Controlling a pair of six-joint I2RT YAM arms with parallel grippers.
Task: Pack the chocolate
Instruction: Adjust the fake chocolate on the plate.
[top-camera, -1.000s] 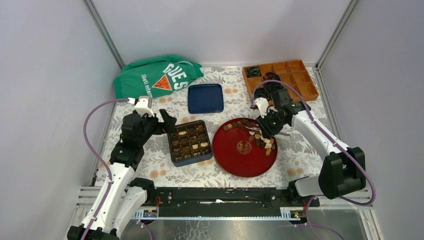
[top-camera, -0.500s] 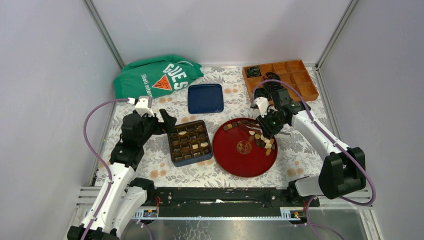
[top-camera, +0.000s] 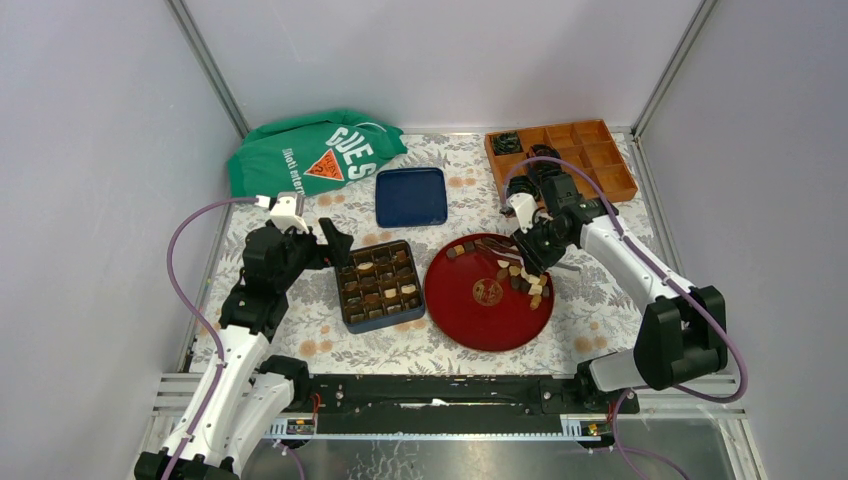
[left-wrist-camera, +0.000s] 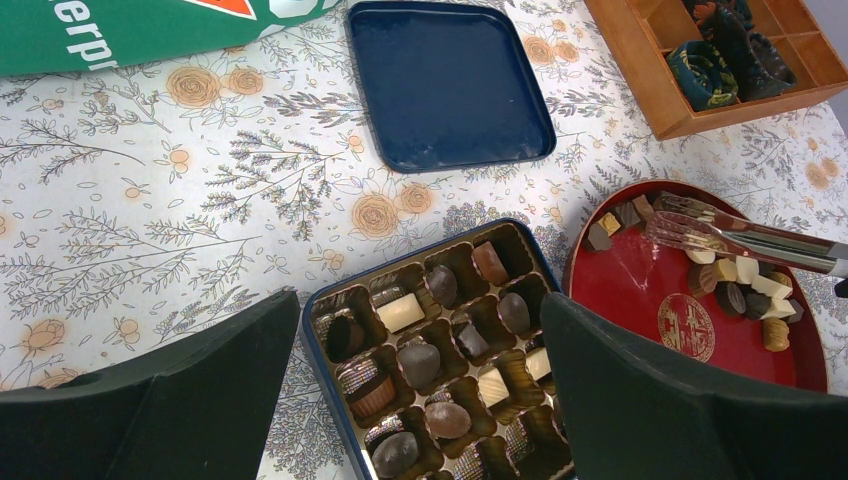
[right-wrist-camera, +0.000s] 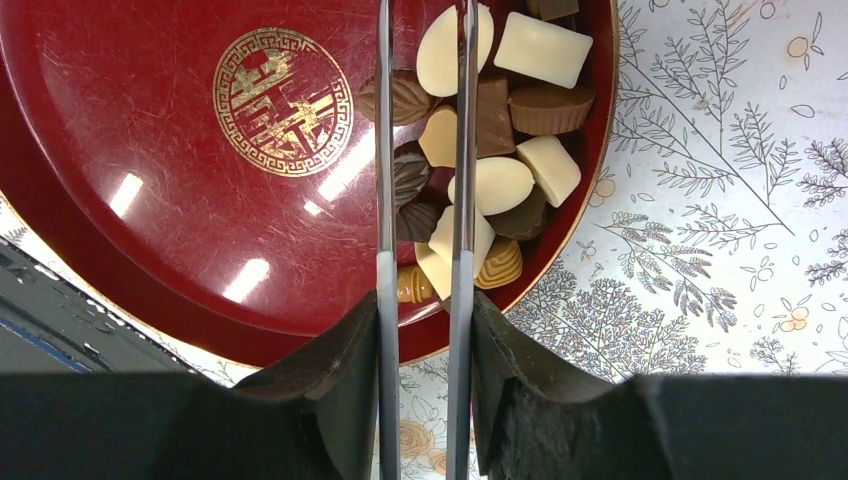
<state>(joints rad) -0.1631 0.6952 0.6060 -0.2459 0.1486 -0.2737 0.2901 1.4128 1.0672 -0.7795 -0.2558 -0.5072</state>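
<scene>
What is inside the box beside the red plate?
Chocolates, dark, brown and cream, in separate cups of the box. The left gripper hides its near corners, so whether every cup is filled cannot be told.

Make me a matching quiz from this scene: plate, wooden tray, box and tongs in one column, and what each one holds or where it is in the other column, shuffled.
Column one:
1. plate
2. wooden tray
3. box
4. tongs

Column two:
a. gripped by the right gripper
b. holds coiled black cables
c. loose chocolates heaped at one edge
d. chocolates sitting in separate cups

Pairs: 1-c, 2-b, 3-d, 4-a.
</scene>
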